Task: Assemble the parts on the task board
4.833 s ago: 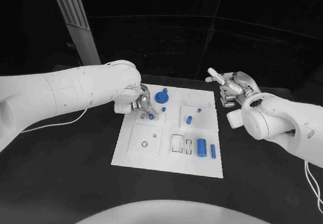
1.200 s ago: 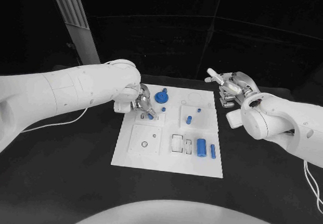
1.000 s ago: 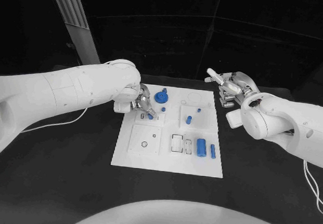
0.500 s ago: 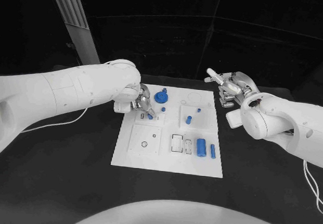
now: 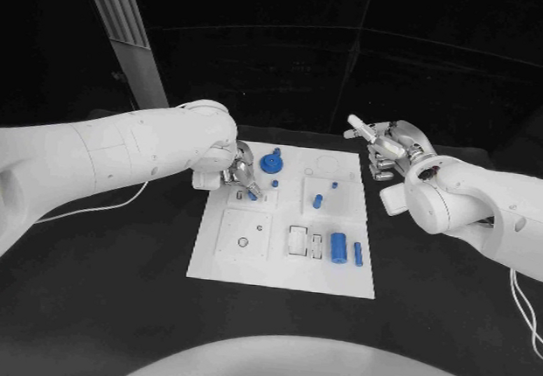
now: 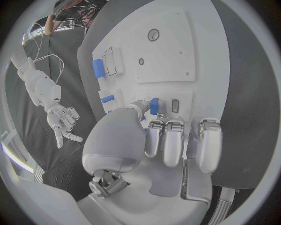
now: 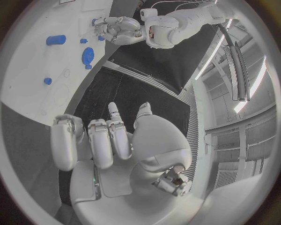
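Observation:
The white task board lies in the middle of the black table. My left hand hangs over its far left part, pinching a small blue peg between thumb and a finger. In the left wrist view the peg stands at the thumb tip beside a small slot. A round blue knob stands just beyond that hand. A blue cylinder and a thin blue pin lie at the board's near right. My right hand hovers off the far right corner, fingers apart and holding nothing.
More small blue pieces sit in the board's middle. A white cable trails over the table on the left. A pale post stands at the back left. Black table surface surrounds the board.

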`<act>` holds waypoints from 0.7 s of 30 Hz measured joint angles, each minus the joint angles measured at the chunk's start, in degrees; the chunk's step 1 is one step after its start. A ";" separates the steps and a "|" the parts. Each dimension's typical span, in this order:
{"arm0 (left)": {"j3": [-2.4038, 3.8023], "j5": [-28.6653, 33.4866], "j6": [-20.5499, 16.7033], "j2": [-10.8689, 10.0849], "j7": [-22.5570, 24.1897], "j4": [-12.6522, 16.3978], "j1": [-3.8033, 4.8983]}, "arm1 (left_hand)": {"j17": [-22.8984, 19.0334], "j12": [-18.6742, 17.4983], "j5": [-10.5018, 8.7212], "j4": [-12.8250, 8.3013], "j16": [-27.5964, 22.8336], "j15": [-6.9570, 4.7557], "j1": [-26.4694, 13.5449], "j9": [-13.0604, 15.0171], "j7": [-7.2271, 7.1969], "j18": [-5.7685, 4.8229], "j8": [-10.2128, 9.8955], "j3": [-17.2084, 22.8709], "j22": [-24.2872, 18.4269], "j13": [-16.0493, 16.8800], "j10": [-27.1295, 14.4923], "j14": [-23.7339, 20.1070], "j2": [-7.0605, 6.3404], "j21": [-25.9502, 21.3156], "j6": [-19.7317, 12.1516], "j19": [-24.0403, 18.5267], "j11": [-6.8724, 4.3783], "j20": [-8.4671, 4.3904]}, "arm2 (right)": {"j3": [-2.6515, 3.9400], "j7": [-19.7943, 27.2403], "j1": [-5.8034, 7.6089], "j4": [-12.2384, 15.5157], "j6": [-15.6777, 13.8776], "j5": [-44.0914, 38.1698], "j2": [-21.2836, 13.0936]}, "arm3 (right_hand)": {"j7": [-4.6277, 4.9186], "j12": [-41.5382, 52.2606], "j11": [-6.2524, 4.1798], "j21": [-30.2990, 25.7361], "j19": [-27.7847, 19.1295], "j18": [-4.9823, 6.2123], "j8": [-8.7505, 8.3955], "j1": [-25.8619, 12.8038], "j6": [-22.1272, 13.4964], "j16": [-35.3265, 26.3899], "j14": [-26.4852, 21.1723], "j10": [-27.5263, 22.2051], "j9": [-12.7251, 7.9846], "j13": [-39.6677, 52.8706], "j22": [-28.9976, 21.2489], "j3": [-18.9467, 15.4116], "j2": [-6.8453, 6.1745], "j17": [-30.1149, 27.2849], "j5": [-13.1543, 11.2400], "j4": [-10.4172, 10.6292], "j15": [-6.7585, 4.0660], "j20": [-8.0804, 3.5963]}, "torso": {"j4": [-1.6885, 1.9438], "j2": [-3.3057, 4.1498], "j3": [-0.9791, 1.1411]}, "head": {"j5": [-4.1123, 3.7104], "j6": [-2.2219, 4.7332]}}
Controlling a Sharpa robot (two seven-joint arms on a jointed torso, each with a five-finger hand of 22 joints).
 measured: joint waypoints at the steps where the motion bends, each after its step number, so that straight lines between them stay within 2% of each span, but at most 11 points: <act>1: 0.00 0.00 -0.03 -0.01 0.01 0.01 -0.01 | 0.00 0.00 0.00 0.00 0.00 0.00 0.02 0.00 -0.01 0.00 0.00 0.00 0.00 0.00 0.00 0.00 0.02 0.00 -0.01 0.00 0.00 0.00 | 0.00 0.00 0.00 0.00 0.00 0.00 0.00 | 0.00 0.00 0.00 0.00 0.00 0.00 0.00 0.00 0.00 0.00 0.00 0.00 0.00 0.00 0.00 0.00 0.00 0.00 0.00 0.00 0.00 0.00 | 0.00 -0.01 0.00 | 0.00 0.00; 12: 0.01 -0.01 -0.06 0.01 -0.03 -0.04 -0.03 | 0.00 0.00 -0.03 -0.03 0.00 0.00 0.05 0.00 -0.02 0.00 0.05 0.03 0.00 0.00 0.00 0.00 0.06 0.00 -0.03 0.00 0.00 0.00 | -0.01 -0.03 0.00 -0.01 0.00 0.00 0.04 | 0.00 0.00 0.00 0.00 0.00 0.01 0.00 0.00 0.00 0.00 0.00 0.00 -0.01 0.00 0.00 0.00 0.00 -0.01 0.00 0.00 0.00 0.00 | 0.00 -0.02 0.00 | 0.09 0.00; 21: 0.02 0.00 -0.19 0.01 -0.09 0.01 -0.04 | 0.00 0.00 -0.97 0.14 0.00 0.00 0.05 0.17 -0.03 0.00 0.25 0.21 0.00 0.00 0.00 0.00 0.06 0.00 -0.05 0.00 0.00 0.00 | -0.01 -0.05 -0.01 -0.02 0.00 0.00 0.08 | 0.00 0.00 0.00 0.00 0.00 0.00 0.00 0.00 0.00 0.00 0.00 0.00 -0.01 0.00 0.00 0.00 0.00 -0.01 0.00 0.00 0.00 0.00 | -0.01 0.01 0.01 | 0.09 0.00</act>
